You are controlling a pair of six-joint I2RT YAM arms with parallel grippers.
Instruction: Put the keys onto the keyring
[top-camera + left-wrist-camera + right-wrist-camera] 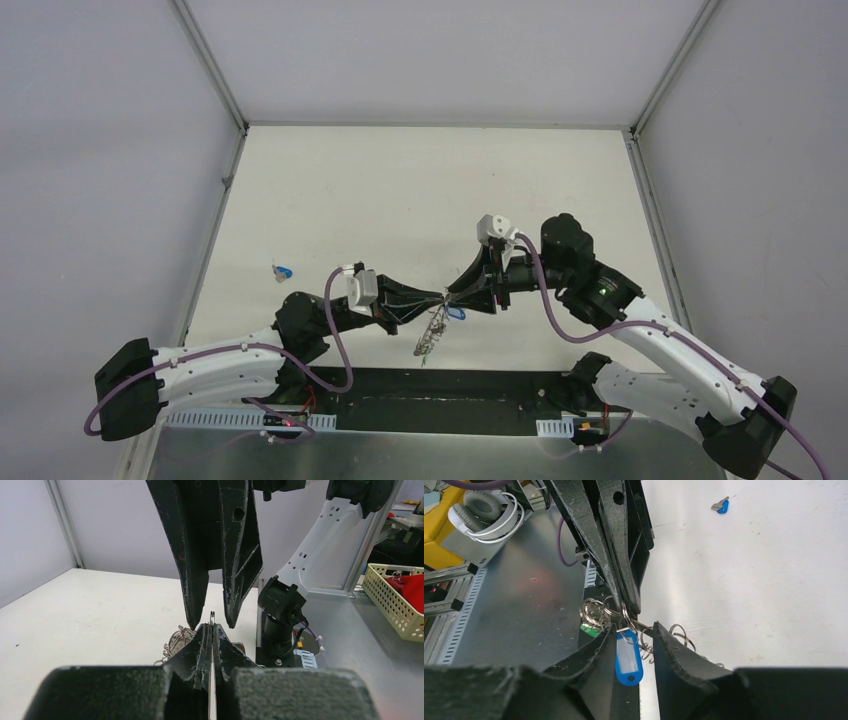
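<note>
Robotics lab, test cell. White matte surface (420,200) boxed in by pale grey panels (100,150) on aluminium frame posts (212,65). Two white-and-black robot arms (680,350) bolted at near edge, purple cables (558,540) looped along them, green status light (602,291) lit on right one. Slotted white cable ducts (230,418) along brushed grey metal plate (524,595). Beside cell: white over-ear headphones (486,512), cream plastic mesh basket (395,600).

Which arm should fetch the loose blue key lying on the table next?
Right, probably. The left gripper is shut on the keyring, while the right gripper is closing around the blue tag. The loose blue key lies on the left arm's side, so the reach is long.
</note>
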